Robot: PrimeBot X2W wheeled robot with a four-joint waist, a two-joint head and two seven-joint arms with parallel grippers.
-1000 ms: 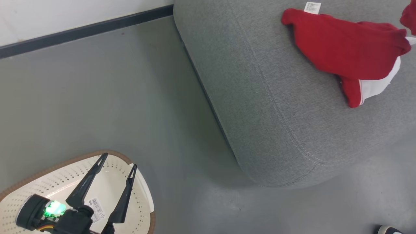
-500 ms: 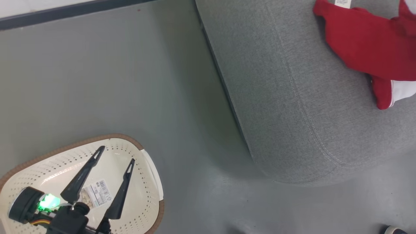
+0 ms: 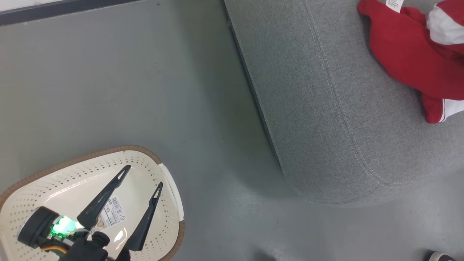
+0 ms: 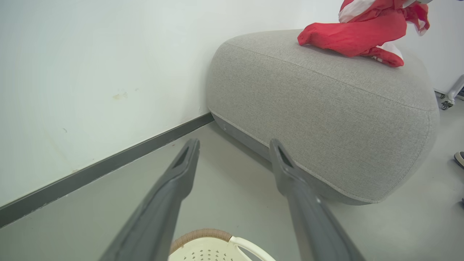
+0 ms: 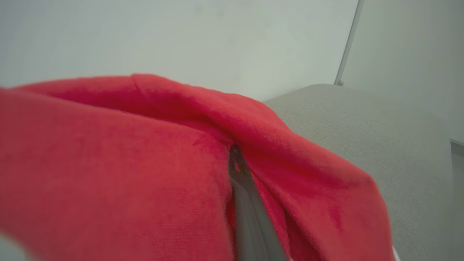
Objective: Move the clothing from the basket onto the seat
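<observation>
Grey floor point(image 3: 127, 90) all around, and the seat point(image 3: 326, 108) fills the head view from twelve round to four o'clock: a big rounded grey cushion, seam showing. Up at two o'clock the clothing point(image 3: 406, 58) lies on top of the seat, red with white panels, with a small white tag point(image 3: 394, 4) at its upper edge. Down at seven o'clock, the basket point(image 3: 83, 168) stands on the floor, well apart from the seat, with a brown rim and a barcode sticker point(image 3: 113, 214) on its bottom. The left gripper point(image 3: 144, 175) hovers over the basket, fingers spread wide apart, pointing toward one o'clock. Over to the right wrist view: the right gripper point(image 5: 235, 154) is buried in red cloth, fingers together, clamped on a fold of the clothing above the seat. A shoe tip point(image 3: 436, 256) peeks in at five o'clock.
</observation>
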